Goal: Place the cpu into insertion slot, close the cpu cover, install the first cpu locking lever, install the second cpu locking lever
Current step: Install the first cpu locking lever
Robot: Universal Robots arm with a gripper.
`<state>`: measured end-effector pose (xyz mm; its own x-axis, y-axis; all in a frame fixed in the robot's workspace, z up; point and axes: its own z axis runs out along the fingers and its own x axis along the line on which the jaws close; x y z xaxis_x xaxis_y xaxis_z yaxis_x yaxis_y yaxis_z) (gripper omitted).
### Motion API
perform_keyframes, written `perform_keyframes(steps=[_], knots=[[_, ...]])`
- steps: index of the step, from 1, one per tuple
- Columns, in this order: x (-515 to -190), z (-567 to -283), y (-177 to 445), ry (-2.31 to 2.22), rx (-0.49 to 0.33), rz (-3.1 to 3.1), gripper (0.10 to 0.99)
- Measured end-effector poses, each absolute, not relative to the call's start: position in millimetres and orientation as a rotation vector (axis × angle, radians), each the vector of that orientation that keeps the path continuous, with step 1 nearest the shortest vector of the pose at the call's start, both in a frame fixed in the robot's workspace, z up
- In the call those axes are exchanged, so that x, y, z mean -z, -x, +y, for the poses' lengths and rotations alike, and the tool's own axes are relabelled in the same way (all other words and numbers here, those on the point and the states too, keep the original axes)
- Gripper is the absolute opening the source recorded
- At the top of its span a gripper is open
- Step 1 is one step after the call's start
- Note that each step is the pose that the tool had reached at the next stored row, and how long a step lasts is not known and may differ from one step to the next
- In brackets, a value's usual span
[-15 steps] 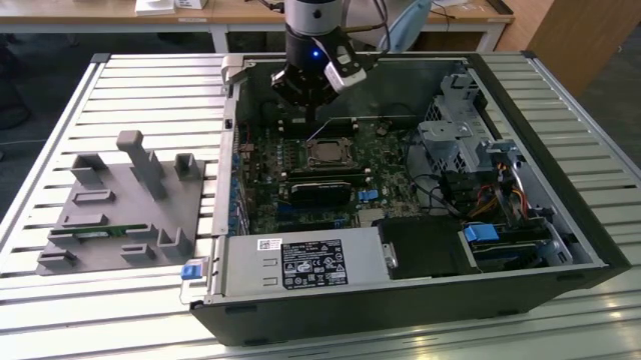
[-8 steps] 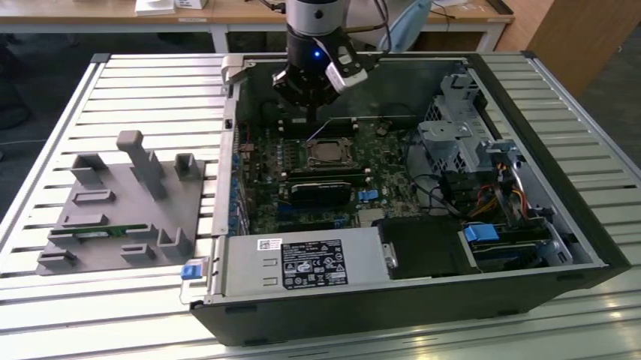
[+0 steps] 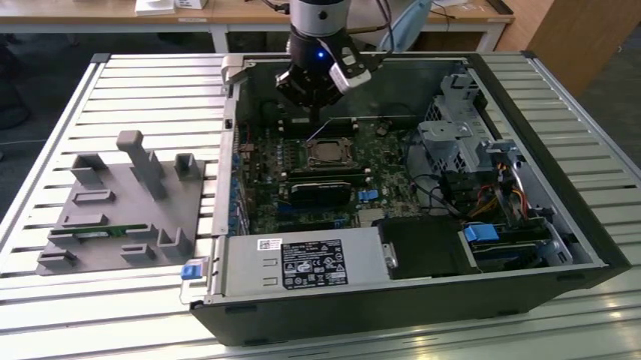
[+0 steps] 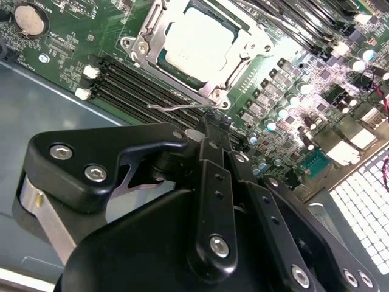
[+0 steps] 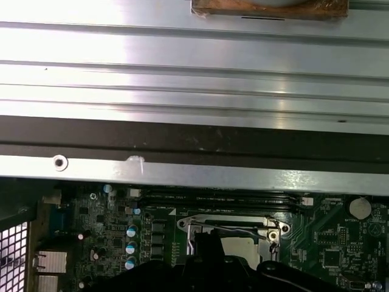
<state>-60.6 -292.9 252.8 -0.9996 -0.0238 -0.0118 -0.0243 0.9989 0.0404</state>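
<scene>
The cpu (image 4: 197, 39), a silver-beige square chip, lies flat in the insertion slot (image 4: 138, 44) on the green board. The silvery cpu cover (image 4: 242, 53) lies down around the chip's edges. A thin wire locking lever (image 4: 176, 108) stands raised at an angle from the corner of the socket nearest my gripper. My gripper (image 4: 213, 121) is shut, its black fingers pressed together with the tip right at this lever's end. In the exterior view the gripper (image 3: 315, 120) hangs just behind the cpu (image 3: 326, 155), inside the open computer case. In the first wrist view the cpu (image 5: 240, 246) shows just past the fingers (image 5: 209, 243).
Memory slots (image 4: 130, 85) run beside the socket. A silver-grey power-supply box (image 3: 300, 264) sits at the case's near wall, and drive cages with cables (image 3: 470, 150) stand on the exterior view's right. A grey fixture block (image 3: 125, 206) lies on the slatted table, on the exterior view's left.
</scene>
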Motion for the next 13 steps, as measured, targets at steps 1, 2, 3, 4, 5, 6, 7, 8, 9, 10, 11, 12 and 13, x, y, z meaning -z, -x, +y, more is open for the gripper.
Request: perform_keyframes(steps=[1, 2, 3, 4, 5, 6, 7, 8, 9, 10, 11, 12, 13], knots=[[-252.7, -293.0, 59.8, 0.038, -0.063, 3.129, 0.122], [-252.6, -293.0, 59.2, 0.038, -0.063, 3.129, 0.122], [-252.5, -293.0, 58.5, 0.038, -0.063, 3.129, 0.122], [-252.3, -292.9, 57.2, 0.038, -0.063, 3.130, 0.122], [-252.1, -292.9, 55.5, 0.038, -0.063, 3.130, 0.122], [-251.6, -293.0, 54.0, 0.038, -0.064, 3.129, 0.122], [-251.1, -293.0, 52.5, 0.038, -0.066, 3.129, 0.122], [-250.7, -293.0, 51.4, 0.037, -0.074, 3.129, 0.122], [-250.2, -293.0, 50.8, 0.037, -0.091, 3.129, 0.122], [-249.5, -293.0, 50.3, 0.037, -0.107, 3.128, 0.122], [-248.4, -292.9, 49.9, 0.037, -0.115, 3.128, 0.122], [-247.6, -292.9, 49.2, 0.037, -0.116, 3.127, 0.122], [-247.1, -292.8, 48.2, 0.037, -0.115, 3.128, 0.122]])
